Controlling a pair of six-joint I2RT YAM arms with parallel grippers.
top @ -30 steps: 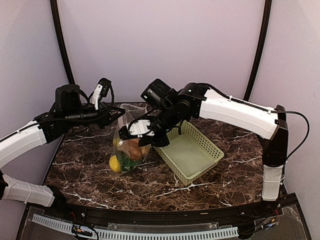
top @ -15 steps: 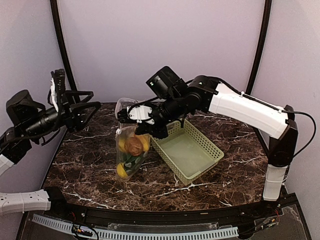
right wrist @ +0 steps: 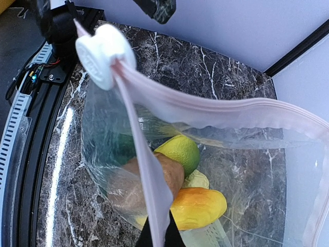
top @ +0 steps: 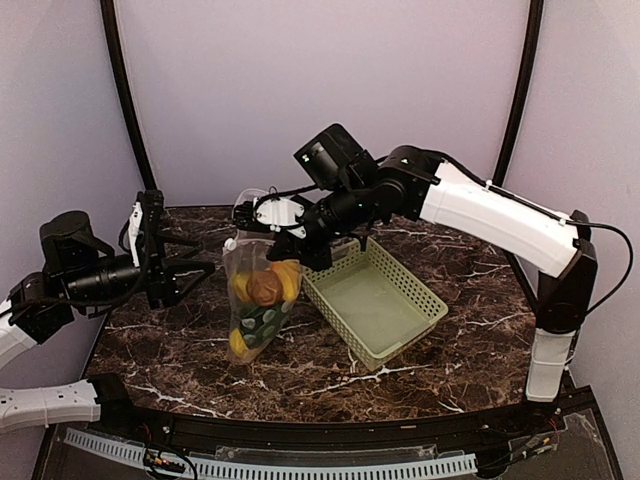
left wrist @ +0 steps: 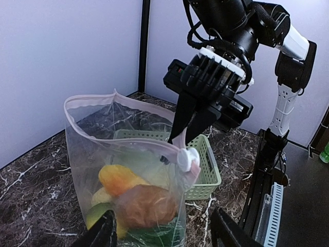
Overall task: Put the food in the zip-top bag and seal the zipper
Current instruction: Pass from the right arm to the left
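The zip-top bag [top: 258, 300] hangs upright from my right gripper [top: 290, 245], which is shut on the zipper [right wrist: 154, 200] strip beside the white slider [right wrist: 105, 54]. The bag's mouth gapes open. Inside lies the food: a brown potato [right wrist: 149, 180], an orange piece [right wrist: 198, 206], a green round piece [right wrist: 179, 152] and a yellow lemon [top: 238, 343] at the bottom. My left gripper [top: 180, 265] is open to the left of the bag, apart from it. In the left wrist view its fingers [left wrist: 105, 234] frame the bag [left wrist: 128, 175] with nothing between them.
A pale green basket [top: 385, 310] sits tilted on the marble table [top: 160, 350], right of the bag and under the right arm. Black frame posts rise at the back corners. The table's front rail runs along the near edge.
My left gripper opened, let go of the bag and drew back to the left. The right gripper raised the bag's mouth, so the bag now hangs stretched upright.
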